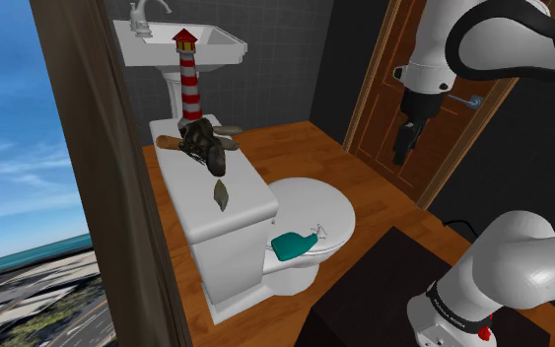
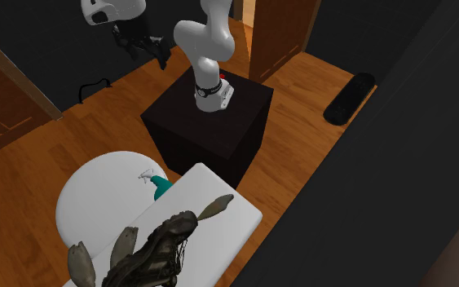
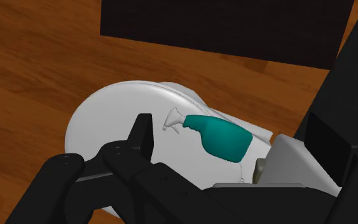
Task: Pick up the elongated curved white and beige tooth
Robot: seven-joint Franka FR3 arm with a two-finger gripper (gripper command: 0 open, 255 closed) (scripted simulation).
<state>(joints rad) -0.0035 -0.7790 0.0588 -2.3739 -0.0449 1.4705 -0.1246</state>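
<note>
An elongated curved tooth [image 1: 221, 192], beige with darker shading, lies near the front of the white toilet tank lid [image 1: 250, 202]. From the second exterior view the tooth [image 2: 215, 208] points toward the lid's corner [image 2: 244, 216]. Two more tooth-like pieces [image 1: 167, 141] lie by a dark boot [image 1: 204, 140] further back on the lid. My gripper [image 1: 403, 148] hangs high over the wooden floor near the door, far from the tank. It also shows in the second exterior view [image 2: 162, 57]. In the wrist view its fingers [image 3: 142, 130] stand apart and hold nothing.
A teal spray bottle [image 1: 290, 243] lies on the shut toilet seat [image 1: 319, 202]. A red and white lighthouse [image 1: 189, 79] stands at the tank's back, before a pedestal sink [image 1: 181, 39]. A wooden door [image 1: 383, 89] is beside the arm. The dark stand [image 2: 211, 122] sits next to the toilet.
</note>
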